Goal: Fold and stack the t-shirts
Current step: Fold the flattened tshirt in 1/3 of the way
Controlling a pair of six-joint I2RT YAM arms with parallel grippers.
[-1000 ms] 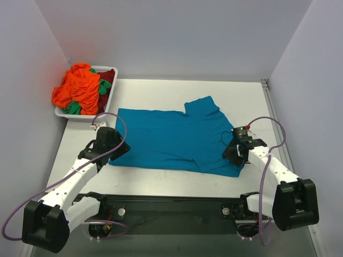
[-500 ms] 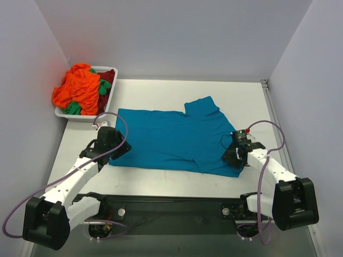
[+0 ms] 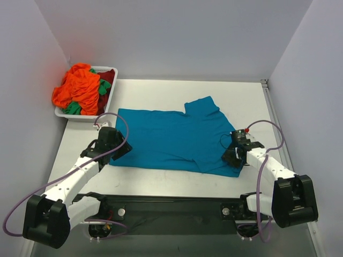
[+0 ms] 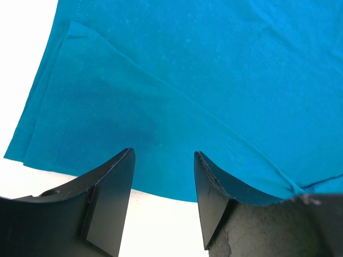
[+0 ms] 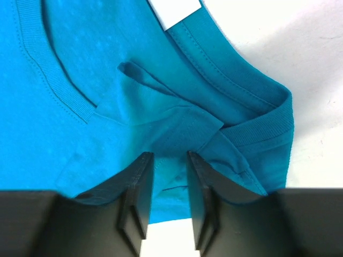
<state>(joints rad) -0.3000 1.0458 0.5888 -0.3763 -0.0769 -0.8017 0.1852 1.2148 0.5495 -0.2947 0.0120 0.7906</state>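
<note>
A teal-blue t-shirt (image 3: pixel 171 139) lies flat on the white table, one sleeve sticking out at the back. My left gripper (image 3: pixel 120 149) is at its near left corner. In the left wrist view the left gripper (image 4: pixel 163 155) stands open, its fingers over the shirt's (image 4: pixel 187 80) near hem edge with bare table below. My right gripper (image 3: pixel 232 156) is at the near right corner by the neck. In the right wrist view the right gripper (image 5: pixel 170 156) has a narrow gap, its fingers resting on bunched cloth (image 5: pixel 80 80) beside the ribbed collar (image 5: pixel 268 126). Nothing is lifted.
A white tray (image 3: pixel 64 113) stands at the back left with a heap of shirts: bright orange (image 3: pixel 80 88), green (image 3: pixel 104 85) and dark red (image 3: pixel 107 76). Grey walls close in the table on three sides. The arms' base rail (image 3: pixel 171 209) runs along the near edge.
The right gripper has lowered slightly onto the shirt's corner and its jaws have narrowed a little. The left gripper has hardly moved. The shirt lies as before.
</note>
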